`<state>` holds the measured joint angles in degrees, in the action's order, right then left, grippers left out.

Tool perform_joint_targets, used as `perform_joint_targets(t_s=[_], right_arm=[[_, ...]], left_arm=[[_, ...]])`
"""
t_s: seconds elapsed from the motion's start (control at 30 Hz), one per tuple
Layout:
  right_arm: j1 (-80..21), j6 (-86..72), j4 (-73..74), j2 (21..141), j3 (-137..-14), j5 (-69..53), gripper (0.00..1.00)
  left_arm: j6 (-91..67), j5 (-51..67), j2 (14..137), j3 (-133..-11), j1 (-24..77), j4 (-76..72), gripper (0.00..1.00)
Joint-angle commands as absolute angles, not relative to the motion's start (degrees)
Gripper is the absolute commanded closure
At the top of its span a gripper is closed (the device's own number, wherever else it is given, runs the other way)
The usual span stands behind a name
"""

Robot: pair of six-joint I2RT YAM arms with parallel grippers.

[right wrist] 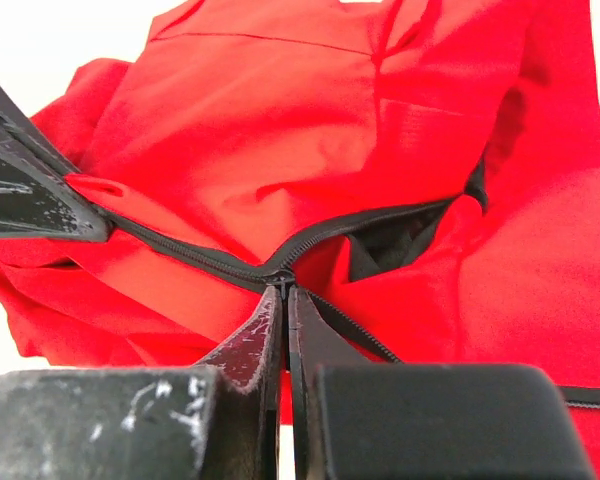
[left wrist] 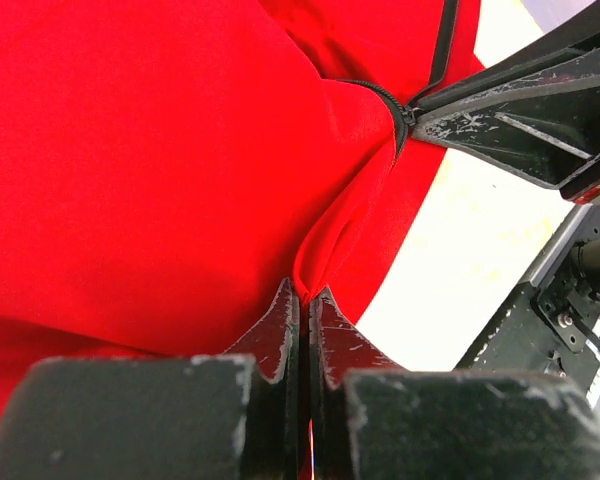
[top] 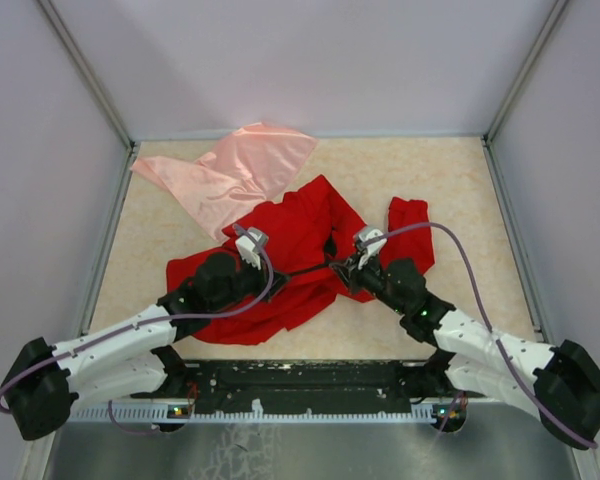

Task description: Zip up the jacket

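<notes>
The red jacket (top: 290, 255) lies crumpled mid-table, its black front zipper (top: 305, 268) stretched taut between my two grippers. My left gripper (top: 248, 252) is shut on a fold of the jacket's red cloth (left wrist: 180, 180) by the zipper's closed end. My right gripper (top: 348, 266) is shut on the zipper slider (right wrist: 283, 275), where the two tooth rows (right wrist: 380, 220) meet. Beyond the slider the zipper is open and the dark lining (right wrist: 395, 240) shows. The right gripper's fingers (left wrist: 520, 110) show in the left wrist view, at the slider (left wrist: 408, 115).
A pale pink shiny cloth (top: 235, 170) lies at the back left, touching the jacket's upper edge. Grey walls (top: 50, 150) enclose the beige table (top: 430, 180) on three sides. A red sleeve (top: 412, 235) lies just behind the right arm.
</notes>
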<state>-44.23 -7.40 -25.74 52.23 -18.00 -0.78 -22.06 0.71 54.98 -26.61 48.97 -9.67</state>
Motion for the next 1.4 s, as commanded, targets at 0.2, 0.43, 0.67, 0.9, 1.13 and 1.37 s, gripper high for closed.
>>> perform_joint_targets(t_s=[0.2, 0.43, 0.67, 0.9, 1.13, 1.37], right_arm=[[-38.4, -6.5, -13.4, 49.4, -24.3, 17.4, 1.0], [-32.9, -7.6, -10.2, 47.5, -28.6, 19.9, 1.0], [-28.8, -7.6, -6.4, 46.7, -32.9, 20.8, 1.0], [-28.0, -7.6, -6.9, 45.9, -35.2, 12.8, 1.0], [-30.8, -6.2, -6.6, 48.0, -36.2, -2.1, 1.0], [-36.4, -6.1, 1.7, 49.2, -38.8, -4.3, 1.0]], left_arm=[[-23.3, -14.2, 53.4, -26.4, 48.2, 0.0, 1.0], [-27.6, -27.1, 53.9, -28.0, 48.2, 6.3, 1.0], [-30.6, -36.1, 53.5, -29.9, 47.6, 9.3, 1.0], [-27.1, -29.1, 48.8, -30.6, 46.3, 1.9, 0.85], [-20.7, -11.0, 45.7, -32.2, 46.3, -4.3, 0.41], [-19.9, -2.3, 46.2, -34.2, 46.3, -7.2, 0.2]])
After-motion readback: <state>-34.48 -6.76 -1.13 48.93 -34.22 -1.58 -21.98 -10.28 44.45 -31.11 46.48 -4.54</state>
